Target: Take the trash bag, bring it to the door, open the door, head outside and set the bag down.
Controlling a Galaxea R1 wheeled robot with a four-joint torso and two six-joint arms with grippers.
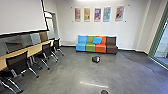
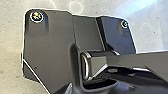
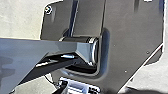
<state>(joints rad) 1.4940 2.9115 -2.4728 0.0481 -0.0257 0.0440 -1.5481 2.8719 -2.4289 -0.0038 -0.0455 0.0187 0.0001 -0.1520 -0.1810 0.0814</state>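
In the head view, a small dark object with a whitish side [image 1: 95,59] is seen on the grey floor [image 1: 67,68], in front of a row of seats [image 1: 82,45] coloured light blue, green, orange and dark brown; whether it is the trash bag cannot be told. A blue cushion [image 1: 97,40] is propped on the seats, and five pictures [image 1: 97,14] are hung on the wall [image 1: 67,30] above. A rounded dark thing [image 1: 104,92] is cut off by the near edge. On the left, a long table [image 1: 37,47] is lined with black chairs [image 1: 18,61] below a pale screen [image 1: 20,15]; on the right, green-framed glass [image 1: 162,47] is seen

In the left wrist view, the robot's dark plate [image 2: 50,45] is crossed by a jointed bar [image 2: 135,61] over pale ground

In the right wrist view, the same plate and another bar [image 3: 37,55] are shown; how the grippers stand, and where the trash bag lies relative to them, cannot be told
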